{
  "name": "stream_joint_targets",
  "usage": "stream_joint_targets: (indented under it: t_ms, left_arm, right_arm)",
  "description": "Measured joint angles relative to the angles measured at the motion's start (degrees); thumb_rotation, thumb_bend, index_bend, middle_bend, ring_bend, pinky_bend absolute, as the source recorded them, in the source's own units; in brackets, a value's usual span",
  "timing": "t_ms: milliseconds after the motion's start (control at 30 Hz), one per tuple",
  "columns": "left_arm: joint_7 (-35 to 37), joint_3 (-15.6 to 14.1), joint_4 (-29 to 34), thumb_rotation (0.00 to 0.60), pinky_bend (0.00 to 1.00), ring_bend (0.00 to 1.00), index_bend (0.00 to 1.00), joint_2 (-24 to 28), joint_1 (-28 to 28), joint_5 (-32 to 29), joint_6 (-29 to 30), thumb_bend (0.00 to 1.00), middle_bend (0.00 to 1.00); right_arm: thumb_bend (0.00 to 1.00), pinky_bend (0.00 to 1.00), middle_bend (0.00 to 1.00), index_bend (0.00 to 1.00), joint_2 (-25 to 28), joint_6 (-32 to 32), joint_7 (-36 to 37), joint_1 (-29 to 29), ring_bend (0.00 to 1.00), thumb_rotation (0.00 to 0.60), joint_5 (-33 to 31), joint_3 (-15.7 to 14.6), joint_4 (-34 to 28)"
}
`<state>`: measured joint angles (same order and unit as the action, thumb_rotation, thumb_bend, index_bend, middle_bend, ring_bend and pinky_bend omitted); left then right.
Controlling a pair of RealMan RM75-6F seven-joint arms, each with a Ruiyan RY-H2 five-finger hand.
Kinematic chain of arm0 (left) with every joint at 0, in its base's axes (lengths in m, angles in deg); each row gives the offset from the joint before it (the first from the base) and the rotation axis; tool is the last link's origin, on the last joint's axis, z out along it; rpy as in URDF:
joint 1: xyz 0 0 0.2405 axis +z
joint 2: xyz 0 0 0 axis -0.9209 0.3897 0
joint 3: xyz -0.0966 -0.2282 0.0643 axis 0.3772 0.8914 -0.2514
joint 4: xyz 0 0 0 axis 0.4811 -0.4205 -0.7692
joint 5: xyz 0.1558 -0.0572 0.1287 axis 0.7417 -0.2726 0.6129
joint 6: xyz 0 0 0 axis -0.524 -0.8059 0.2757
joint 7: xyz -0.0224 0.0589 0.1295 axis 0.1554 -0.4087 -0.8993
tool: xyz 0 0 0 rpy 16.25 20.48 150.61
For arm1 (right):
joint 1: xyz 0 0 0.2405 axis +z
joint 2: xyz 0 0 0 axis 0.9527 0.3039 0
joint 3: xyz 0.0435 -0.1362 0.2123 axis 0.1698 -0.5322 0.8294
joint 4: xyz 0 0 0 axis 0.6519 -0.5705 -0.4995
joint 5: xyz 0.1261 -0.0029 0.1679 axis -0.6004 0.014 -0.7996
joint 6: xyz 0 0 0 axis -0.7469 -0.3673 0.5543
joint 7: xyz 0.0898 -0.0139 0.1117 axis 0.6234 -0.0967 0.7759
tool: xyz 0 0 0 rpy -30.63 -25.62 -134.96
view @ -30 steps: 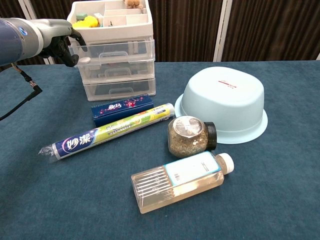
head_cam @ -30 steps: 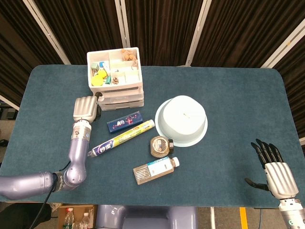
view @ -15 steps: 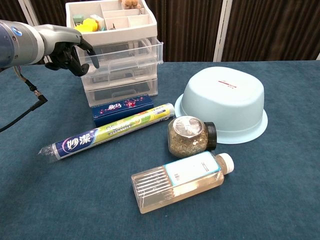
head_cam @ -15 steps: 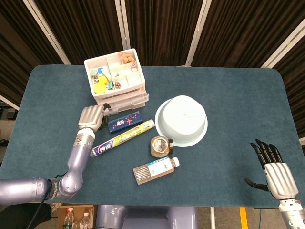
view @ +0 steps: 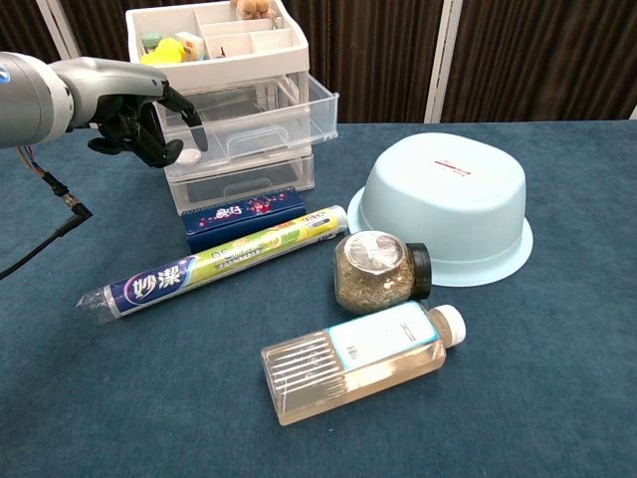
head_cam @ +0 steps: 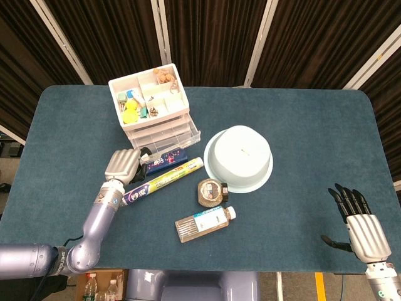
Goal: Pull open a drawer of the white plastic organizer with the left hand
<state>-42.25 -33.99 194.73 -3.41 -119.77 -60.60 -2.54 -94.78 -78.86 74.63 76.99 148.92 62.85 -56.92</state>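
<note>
One drawer (view: 261,118) further out, left hand (view: 139,118) pulling

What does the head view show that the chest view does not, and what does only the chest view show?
Only the head view shows the right robot hand, open near the table's front edge. Only the chest view shows the organizer's clear drawer fronts, the top drawer standing out past the others. Both show the left robot hand at that drawer, the upturned bowl, the jar and the bottle.
</note>
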Motion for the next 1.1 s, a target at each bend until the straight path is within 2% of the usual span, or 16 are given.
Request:
stream_joint_targets:
  t_ms: [200, 267, 300, 400, 433, 500, 533, 633, 733, 867, 967, 1100]
  left_arm:
    - [1.4, -1.1, 1.5, 0.6, 0.91, 0.99, 0.29, 1.0, 0.5, 2.1, 0.1, 0.63, 1.0]
    - [1.6, -1.5, 1.7, 0.6, 0.88, 0.95, 0.23, 1.2, 0.7, 3.2, 0.4, 0.55, 0.99]
    - [1.6, -1.9, 1.7, 0.6, 0.85, 0.89, 0.18, 1.3, 0.8, 4.4, 0.7, 0.46, 0.95]
    - [1.3, -3.4, 1.5, 0.6, 0.72, 0.62, 0.07, 1.6, 1.4, 8.1, 2.1, 0.22, 0.64]
    - [1.1, -4.1, 1.4, 0.6, 0.63, 0.48, 0.05, 1.8, 1.7, 9.5, 2.8, 0.16, 0.49]
    - [0.7, -5.8, 1.4, 0.6, 0.46, 0.28, 0.03, 2.2, 2.6, 12.8, 4.6, 0.09, 0.29]
    - [0.6, -6.5, 1.4, 0.6, 0.36, 0.19, 0.02, 2.5, 3.1, 14.3, 5.4, 0.06, 0.21]
    - [1.1, -9.0, 1.6, 0.6, 0.2, 0.04, 0.02, 3.6, 5.3, 19.9, 8.0, 0.03, 0.08]
    - [2.8, -12.1, 1.9, 0.6, 0.16, 0.0, 0.02, 5.1, 8.5, 26.6, 10.9, 0.03, 0.04]
    - [6.3, -17.2, 1.5, 0.6, 0.14, 0.0, 0.02, 7.1, 14.0, 36.9, 15.6, 0.03, 0.03]
    - [10.2, -22.0, -0.1, 0.6, 0.11, 0.0, 0.02, 8.6, 19.7, 45.1, 20.1, 0.03, 0.0]
    - [17.9, -28.3, -5.6, 0.6, 0.09, 0.0, 0.01, 10.2, 29.3, 54.3, 26.7, 0.03, 0.0]
  right_arm:
    - [0.12, 0.0, 0.0, 0.0, 0.0, 0.0, -0.1, 0.0, 0.0, 0.6, 0.0, -0.1, 0.0]
    - [0.12, 0.0, 0.0, 0.0, 0.0, 0.0, -0.1, 0.0, 0.0, 0.6, 0.0, 0.0, 0.0]
    - [0.12, 0.0, 0.0, 0.0, 0.0, 0.0, -0.1, 0.0, 0.0, 0.6, 0.0, 0.0, 0.0]
    - [0.12, 0.0, 0.0, 0.0, -0.1, 0.0, -0.1, 0.0, 0.0, 0.6, 0.0, 0.0, 0.1]
    - [0.12, 0.0, 0.0, 0.0, -0.1, 0.0, -0.1, 0.0, 0.0, 0.6, 0.0, 0.0, 0.1]
    - [0.12, 0.0, 0.0, 0.0, -0.1, -0.1, -0.2, 0.0, 0.0, 0.6, 0.1, 0.0, 0.3]
    - [0.12, 0.0, 0.0, 0.0, -0.1, -0.1, -0.3, 0.0, 0.0, 0.6, 0.2, 0.0, 0.3]
    - [0.12, 0.0, 0.0, 0.0, -0.2, -0.2, -0.6, 0.0, 0.0, 0.6, 0.2, 0.1, 0.5]
    - [0.12, 0.0, 0.0, 0.0, -0.3, -0.3, -1.0, -0.1, 0.0, 0.6, 0.2, 0.1, 0.5]
    - [0.12, 0.0, 0.0, 0.0, -0.4, -0.7, -1.8, -0.2, 0.0, 0.6, 0.0, 0.2, 0.7]
    - [0.12, 0.0, 0.0, 0.0, -0.6, -1.4, -2.7, -0.5, 0.0, 0.6, -0.2, 0.5, 0.8]
    - [0.12, 0.0, 0.0, 0.0, -1.2, -1.9, -3.9, -0.9, 0.0, 0.6, -0.8, 0.8, 1.0]
